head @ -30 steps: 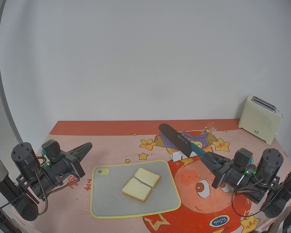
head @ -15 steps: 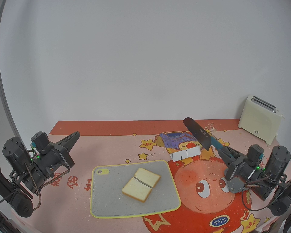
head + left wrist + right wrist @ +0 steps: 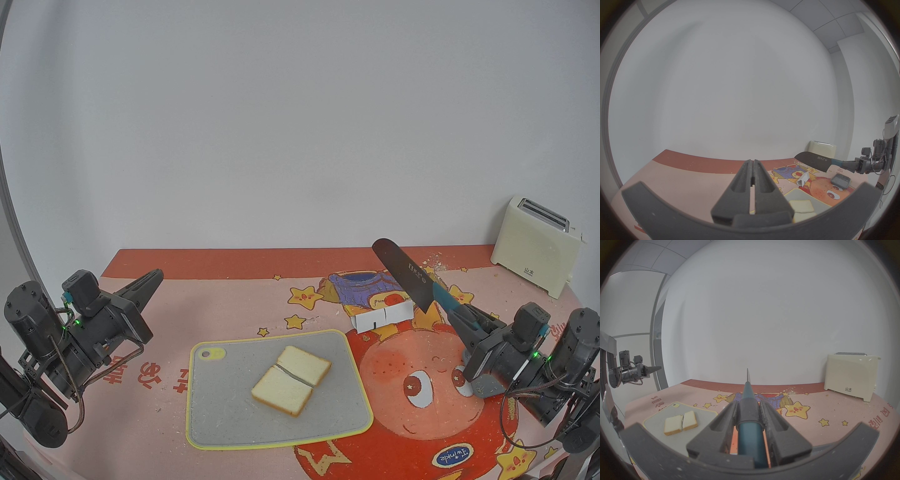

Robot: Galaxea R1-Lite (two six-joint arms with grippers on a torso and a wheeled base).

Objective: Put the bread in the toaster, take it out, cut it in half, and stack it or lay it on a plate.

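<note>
- Head view: your bread halves (image 3: 291, 380) lie touching on the cutting board (image 3: 219, 400).
- Your right gripper (image 3: 467, 320) clamps the knife (image 3: 405, 274) handle; left gripper (image 3: 152, 280) is closed, empty.
- Bread looks light, soft, crumbly: pinch each half gently at its crust.

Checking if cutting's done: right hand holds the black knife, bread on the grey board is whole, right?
No. The head view shows the square bread slice cut in two on the grey yellow-rimmed cutting board; the right hand holds the black blue-handled knife.
</note>
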